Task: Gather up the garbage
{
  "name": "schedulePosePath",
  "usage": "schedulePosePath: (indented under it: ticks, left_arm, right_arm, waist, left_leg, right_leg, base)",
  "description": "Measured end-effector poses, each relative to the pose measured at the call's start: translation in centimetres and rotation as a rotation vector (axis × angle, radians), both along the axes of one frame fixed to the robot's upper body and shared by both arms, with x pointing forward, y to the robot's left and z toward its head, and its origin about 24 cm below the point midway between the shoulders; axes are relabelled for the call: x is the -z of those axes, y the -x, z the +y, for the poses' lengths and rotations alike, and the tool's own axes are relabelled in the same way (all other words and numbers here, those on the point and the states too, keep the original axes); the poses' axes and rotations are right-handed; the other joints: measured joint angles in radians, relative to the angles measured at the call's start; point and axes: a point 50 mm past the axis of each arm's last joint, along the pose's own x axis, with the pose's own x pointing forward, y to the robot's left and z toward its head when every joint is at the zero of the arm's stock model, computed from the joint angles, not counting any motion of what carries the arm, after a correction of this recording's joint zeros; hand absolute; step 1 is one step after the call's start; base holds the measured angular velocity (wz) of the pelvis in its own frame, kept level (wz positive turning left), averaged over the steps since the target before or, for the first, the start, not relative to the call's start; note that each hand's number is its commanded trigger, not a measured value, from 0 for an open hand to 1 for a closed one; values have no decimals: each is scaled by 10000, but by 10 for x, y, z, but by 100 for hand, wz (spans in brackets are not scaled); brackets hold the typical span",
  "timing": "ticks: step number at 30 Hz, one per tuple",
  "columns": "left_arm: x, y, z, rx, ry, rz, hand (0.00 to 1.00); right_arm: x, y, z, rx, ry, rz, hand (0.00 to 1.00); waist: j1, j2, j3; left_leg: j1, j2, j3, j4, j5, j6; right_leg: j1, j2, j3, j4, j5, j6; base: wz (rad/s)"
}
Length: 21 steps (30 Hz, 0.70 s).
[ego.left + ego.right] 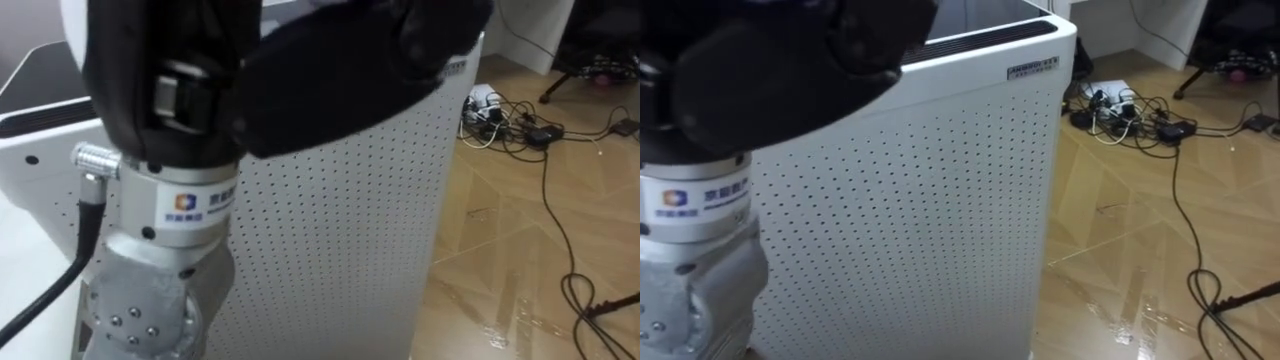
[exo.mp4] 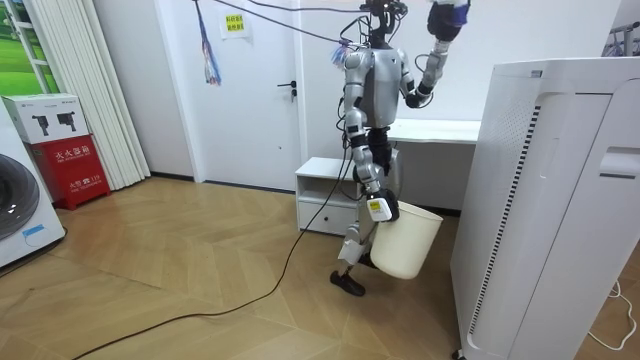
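Note:
In the room view I stand on the wooden floor between a white desk and a tall white appliance. My right hand hangs low at my side, curled on the rim of a white waste bin that tilts beside my leg. My left arm is raised high, with the left hand above head height and something bluish at it; its fingers are too small to read. In the eye views the left forearm rises close in front of the camera, against the appliance's perforated side.
Tangled cables and a power strip lie on the floor to the appliance's right. A low white cabinet stands behind me. A red box and a washing machine are at the room view's left.

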Motion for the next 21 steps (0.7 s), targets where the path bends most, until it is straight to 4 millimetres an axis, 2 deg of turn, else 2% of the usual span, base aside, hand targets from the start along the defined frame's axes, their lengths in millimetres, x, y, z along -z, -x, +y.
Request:
schedulePosePath:
  ticks: [5, 8, 10, 14, 15, 17, 18, 21]
  left_arm:
    - [-1, 1, -3, 527, -197, -36, 100]
    - [0, 2, -5, 654, -465, -121, 100]
    - [1, 2, -5, 698, -587, -98, 100]
    - [14, -4, -3, 905, -438, 767, 100]
    - [24, -9, -1, 933, -398, 1384, 100]
    - [38, -18, -1, 938, -391, 2221, 100]
    - [47, -26, -2, 830, -519, 2762, 100]
    - [68, -41, -6, 575, -952, 3943, 100]
  right_arm:
    - [1, 1, 2, -39, -41, 32, 100]
    - [1, 1, 5, -57, -139, 37, 100]
    - [2, 2, 5, -48, -135, 57, 100]
    - [2, 1, 7, -63, -153, 12, 100]
    - [1, 0, 8, -77, -160, -18, 100]
    - [0, -5, 9, -160, -136, -176, 100]
    - [-1, -10, 12, -244, -134, -280, 100]
    - [-2, -20, 19, -545, -146, -445, 100]
  waist:
    - [45, -146, -68]
    - [116, -318, -155]
    - [286, -377, -167]
    - [543, -358, -148]
    - [561, -322, -143]
    - [602, -200, -82]
    - [607, -167, -21]
    - [705, -62, -20]
  left_leg:
    - [-23, -14, 31, 1, 40, -14]
    - [-82, -8, 6, 31, 46, -26]
    - [-132, -6, -9, 56, 47, -27]
    - [-195, 4, -23, 86, 46, -27]
    - [-298, 6, -77, 186, 45, -27]
    - [-610, 6, -275, 348, 46, -25]
    - [-861, 6, -353, 435, 99, -9]
    - [-1476, 13, -450, 544, 234, -9]
  right_leg:
    - [-42, -2, -88, 3, 1, -4]
    - [-56, -13, -346, -16, 12, -24]
    - [-76, -13, -375, -18, 16, -30]
    - [-101, -16, -428, -8, 24, -43]
    - [-149, -28, -499, 14, 24, -43]
    - [-378, -42, -653, 122, 25, -44]
    - [-558, -70, -823, 190, 33, -58]
    - [-1092, -86, -993, 334, 87, -110]
  base:
    - [0]
    - [3]
    - [5]
    - [4]
    - [19]
    - [25]
    - [28]
    - [16]
